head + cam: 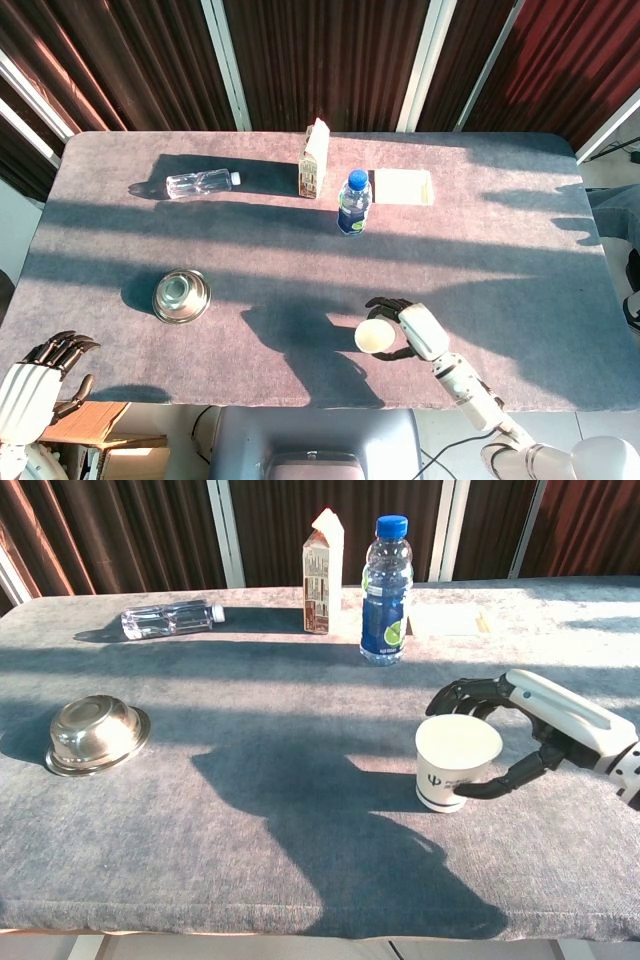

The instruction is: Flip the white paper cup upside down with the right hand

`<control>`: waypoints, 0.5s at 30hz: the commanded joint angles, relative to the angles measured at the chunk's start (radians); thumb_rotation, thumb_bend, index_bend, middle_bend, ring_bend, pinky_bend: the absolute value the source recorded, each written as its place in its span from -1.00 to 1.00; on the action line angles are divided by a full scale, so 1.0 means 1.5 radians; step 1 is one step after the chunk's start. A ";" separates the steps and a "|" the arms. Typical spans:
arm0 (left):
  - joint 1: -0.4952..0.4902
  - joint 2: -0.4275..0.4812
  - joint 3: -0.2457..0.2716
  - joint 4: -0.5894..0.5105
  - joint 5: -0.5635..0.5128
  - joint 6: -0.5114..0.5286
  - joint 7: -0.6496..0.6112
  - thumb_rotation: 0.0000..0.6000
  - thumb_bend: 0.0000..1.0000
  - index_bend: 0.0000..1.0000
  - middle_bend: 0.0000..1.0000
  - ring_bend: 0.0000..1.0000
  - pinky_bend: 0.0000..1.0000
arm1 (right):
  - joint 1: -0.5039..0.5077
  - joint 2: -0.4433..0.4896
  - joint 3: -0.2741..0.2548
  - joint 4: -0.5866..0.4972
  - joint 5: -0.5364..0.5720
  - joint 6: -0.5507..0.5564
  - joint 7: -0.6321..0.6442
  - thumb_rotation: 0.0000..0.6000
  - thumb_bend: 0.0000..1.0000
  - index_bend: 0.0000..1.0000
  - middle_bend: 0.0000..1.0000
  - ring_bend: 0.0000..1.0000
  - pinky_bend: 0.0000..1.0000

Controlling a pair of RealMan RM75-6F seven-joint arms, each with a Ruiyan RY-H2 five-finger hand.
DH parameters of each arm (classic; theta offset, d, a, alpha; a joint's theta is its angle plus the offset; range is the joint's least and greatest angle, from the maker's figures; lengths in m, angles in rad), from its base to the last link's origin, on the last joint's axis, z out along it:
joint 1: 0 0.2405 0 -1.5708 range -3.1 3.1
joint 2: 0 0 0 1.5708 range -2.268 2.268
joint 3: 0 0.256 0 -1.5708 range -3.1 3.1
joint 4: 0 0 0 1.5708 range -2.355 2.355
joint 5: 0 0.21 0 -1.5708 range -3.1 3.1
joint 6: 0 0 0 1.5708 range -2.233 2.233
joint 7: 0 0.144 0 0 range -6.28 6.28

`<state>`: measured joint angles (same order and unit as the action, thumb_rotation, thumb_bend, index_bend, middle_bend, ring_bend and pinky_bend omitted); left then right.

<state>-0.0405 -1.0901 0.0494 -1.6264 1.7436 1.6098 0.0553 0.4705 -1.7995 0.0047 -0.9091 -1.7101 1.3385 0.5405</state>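
The white paper cup point(455, 763) point(376, 337) stands near the table's front edge, mouth up and tipped slightly toward the camera. My right hand point(535, 730) point(408, 328) grips it from the right, fingers curled behind the rim and thumb pressed on the front wall. My left hand point(35, 375) hangs off the table at the lower left of the head view, fingers apart and holding nothing. It does not show in the chest view.
A steel bowl point(96, 733) lies upside down at the left. A clear bottle point(168, 618) lies at the back left. A milk carton point(321, 572), a blue-capped bottle point(385, 590) and a flat pad point(447, 619) stand at the back.
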 commanded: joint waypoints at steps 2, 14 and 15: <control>-0.001 0.000 0.001 -0.001 0.001 -0.002 0.002 1.00 -0.16 -0.32 -0.42 -0.58 -0.20 | 0.001 -0.013 0.020 0.062 -0.033 0.099 -0.134 1.00 -0.62 0.20 -0.18 -0.16 0.04; -0.005 -0.001 0.004 -0.006 0.000 -0.016 0.014 1.00 -0.16 -0.32 -0.42 -0.58 -0.20 | 0.036 0.054 0.020 0.043 -0.092 0.090 -0.691 1.00 -0.59 0.17 -0.18 -0.17 0.02; -0.006 -0.001 0.004 -0.007 -0.001 -0.017 0.015 1.00 -0.16 -0.32 -0.42 -0.58 -0.20 | 0.039 0.060 0.020 0.031 -0.093 0.078 -0.721 1.00 -0.58 0.17 -0.18 -0.18 0.01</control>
<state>-0.0488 -1.0921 0.0547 -1.6363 1.7421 1.5838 0.0776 0.4997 -1.7718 0.0331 -0.8051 -1.8146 1.5170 -0.2244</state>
